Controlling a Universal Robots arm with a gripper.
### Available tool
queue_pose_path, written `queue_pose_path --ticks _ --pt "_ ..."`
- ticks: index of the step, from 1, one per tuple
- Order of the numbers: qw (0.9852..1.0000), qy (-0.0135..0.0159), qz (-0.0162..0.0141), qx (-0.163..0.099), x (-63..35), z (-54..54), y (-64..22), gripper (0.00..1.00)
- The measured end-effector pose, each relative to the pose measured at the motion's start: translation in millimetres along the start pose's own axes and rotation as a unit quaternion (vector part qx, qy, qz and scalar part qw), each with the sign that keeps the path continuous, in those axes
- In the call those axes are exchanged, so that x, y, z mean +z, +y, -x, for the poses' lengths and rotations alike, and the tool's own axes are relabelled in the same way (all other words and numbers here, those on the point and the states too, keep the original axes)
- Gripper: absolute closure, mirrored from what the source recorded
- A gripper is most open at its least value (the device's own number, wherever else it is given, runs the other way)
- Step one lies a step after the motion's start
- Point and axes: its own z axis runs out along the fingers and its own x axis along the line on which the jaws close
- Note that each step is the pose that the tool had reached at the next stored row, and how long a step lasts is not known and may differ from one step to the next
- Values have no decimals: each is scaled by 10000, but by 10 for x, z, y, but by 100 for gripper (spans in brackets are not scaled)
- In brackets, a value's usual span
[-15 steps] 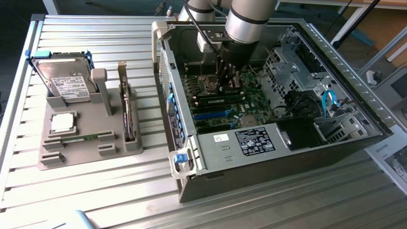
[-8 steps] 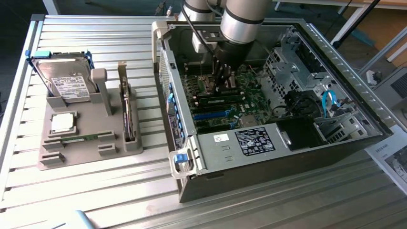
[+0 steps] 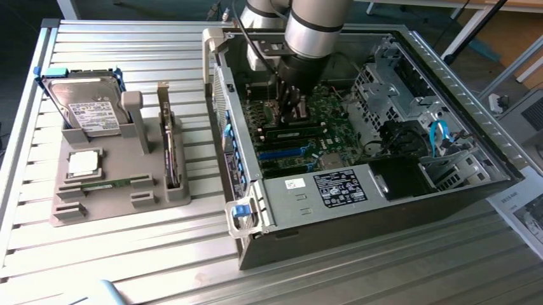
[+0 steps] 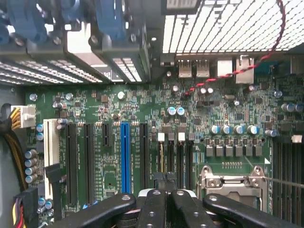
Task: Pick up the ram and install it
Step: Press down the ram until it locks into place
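Slatted metal desk [image 3: 127, 254]; claw [image 4: 164, 202] shut over motherboard slots. Ram [image 3: 109, 184] in holder: likely light, rigid, fragile; best gripped by long edges.

Drive cage [image 3: 386, 89] and case wall [image 3: 222, 95] seemingly crowd the motherboard [image 4: 142, 109].
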Motion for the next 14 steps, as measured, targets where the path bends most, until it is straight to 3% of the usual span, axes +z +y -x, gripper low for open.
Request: queue_pose_path --ticks 14 --pt "10000 0 -7 1 4 -2 189 90"
